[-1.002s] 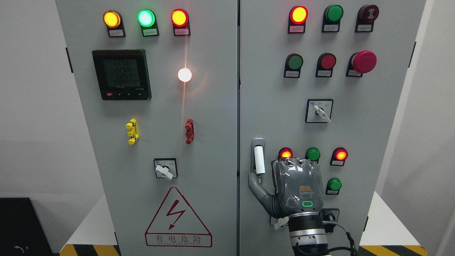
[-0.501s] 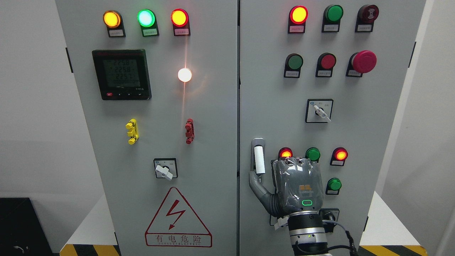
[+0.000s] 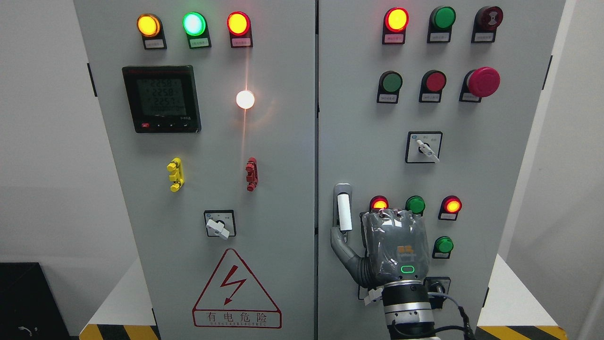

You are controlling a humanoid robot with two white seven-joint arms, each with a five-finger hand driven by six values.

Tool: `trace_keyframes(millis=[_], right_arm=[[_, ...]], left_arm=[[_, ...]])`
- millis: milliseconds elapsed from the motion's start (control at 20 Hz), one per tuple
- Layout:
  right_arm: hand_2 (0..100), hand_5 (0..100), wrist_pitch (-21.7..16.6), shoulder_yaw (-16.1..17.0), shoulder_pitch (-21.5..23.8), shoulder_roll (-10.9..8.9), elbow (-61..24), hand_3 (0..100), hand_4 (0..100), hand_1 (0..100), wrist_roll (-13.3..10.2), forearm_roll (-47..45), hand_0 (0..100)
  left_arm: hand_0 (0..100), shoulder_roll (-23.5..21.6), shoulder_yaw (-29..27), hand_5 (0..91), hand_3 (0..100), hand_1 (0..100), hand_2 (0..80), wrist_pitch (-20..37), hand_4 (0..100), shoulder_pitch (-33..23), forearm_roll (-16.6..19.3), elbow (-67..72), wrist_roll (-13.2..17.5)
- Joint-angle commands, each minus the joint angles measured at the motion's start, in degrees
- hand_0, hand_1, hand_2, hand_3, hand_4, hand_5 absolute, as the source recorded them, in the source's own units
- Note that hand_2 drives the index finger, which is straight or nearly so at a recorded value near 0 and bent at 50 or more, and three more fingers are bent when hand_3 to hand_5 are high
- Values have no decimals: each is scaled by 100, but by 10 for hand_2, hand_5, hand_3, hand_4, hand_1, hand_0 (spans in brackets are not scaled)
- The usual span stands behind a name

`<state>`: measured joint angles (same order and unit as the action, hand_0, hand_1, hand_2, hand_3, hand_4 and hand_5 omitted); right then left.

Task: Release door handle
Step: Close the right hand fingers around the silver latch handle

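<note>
We reach up with our right hand [image 3: 395,248], a grey plastic-wrapped hand on a metal wrist, to the right door of the tall grey metal electrical cabinet [image 3: 283,156]. The task's thing, the upright white-and-silver door handle [image 3: 343,210], sits near that door's left edge, just left of our knuckles. Our thumb [image 3: 340,246] rises to touch the handle's lower end; our fingers curl forward against the panel beside it, wrapped round nothing we can see. So we judge the release as not yet done: only the thumb remains in contact.

Next we need to keep the thumb on the handle and push its lower end, clear of the lit red and green indicator lamps [image 3: 415,204] above the knuckles.

As for containers, the cabinet is closed and its contents are hidden. Our left hand is out of sight.
</note>
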<state>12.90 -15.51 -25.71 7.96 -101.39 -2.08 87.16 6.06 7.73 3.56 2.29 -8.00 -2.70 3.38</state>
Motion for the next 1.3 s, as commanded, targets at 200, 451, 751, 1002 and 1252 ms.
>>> trace_keyframes(millis=[200,451,751,1002,1252], right_arm=[[978,1000,2,4,13,12,-4,1000,1000,286,-12,2,433],[978,1000,2,4,13,12,-4,1000,1000,294,-12,2,444],[978,1000,11,13,13,12,-13,1000,1000,303,-21,2,458],[979,1000,73,13,13,12,-22,1000,1000,305,-21,2,478],[979,1000,82,13,22,12,-30,1000,1000,308,-21,2,499]], left_arm=[[120,0,0,0,0,556,0,5,0,0,0,-3,4],[120,0,0,0,0,556,0,5,0,0,0,6,4],[120,0,0,0,0,556,0,5,0,0,0,-3,4],[120,0,0,0,0,556,0,5,0,0,0,6,4],[120,0,0,0,0,556,0,5,0,0,0,-3,4]])
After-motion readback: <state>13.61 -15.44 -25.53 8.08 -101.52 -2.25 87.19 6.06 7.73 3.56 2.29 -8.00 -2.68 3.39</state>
